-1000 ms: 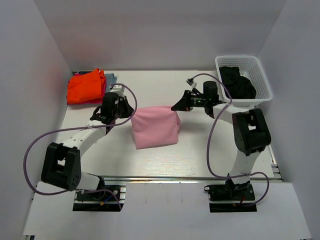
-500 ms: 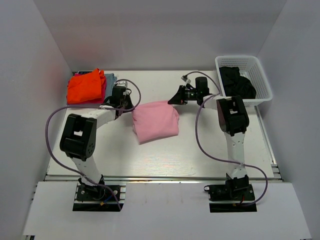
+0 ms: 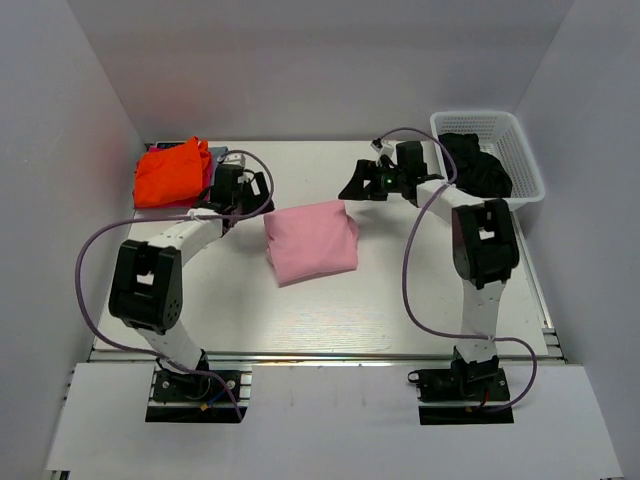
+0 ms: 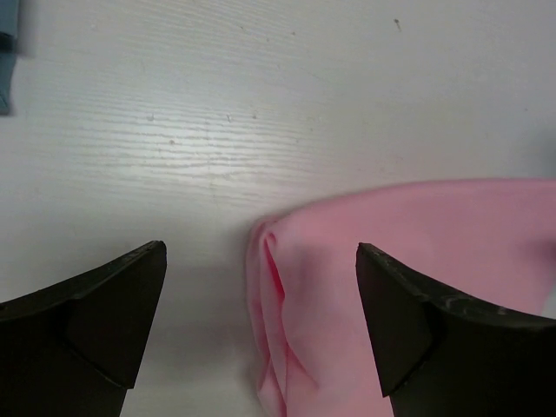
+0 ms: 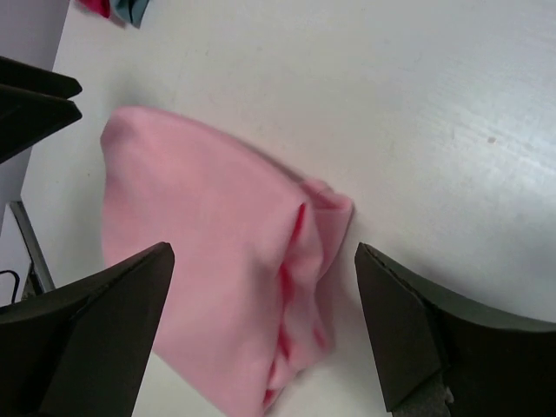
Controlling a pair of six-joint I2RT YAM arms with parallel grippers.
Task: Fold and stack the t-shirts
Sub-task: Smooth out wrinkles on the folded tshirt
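While both arms stretch forward and angle inward, the left gripper (image 3: 252, 195) and right gripper (image 3: 352, 188) hang wide open, holding nothing. Only the overhead view shows the orange t-shirt (image 3: 172, 172) stacked far left. Each wrist view shows a far corner of the folded pink t-shirt (image 3: 310, 240), mid-table, between its fingers.

Robotics lab cell, white walls (image 3: 320, 70), arms (image 3: 178, 236) bolted to table (image 3: 330, 312)

left tool (image 4: 259, 250) spread, right tool (image 5: 262, 252) spread, seemingly empty
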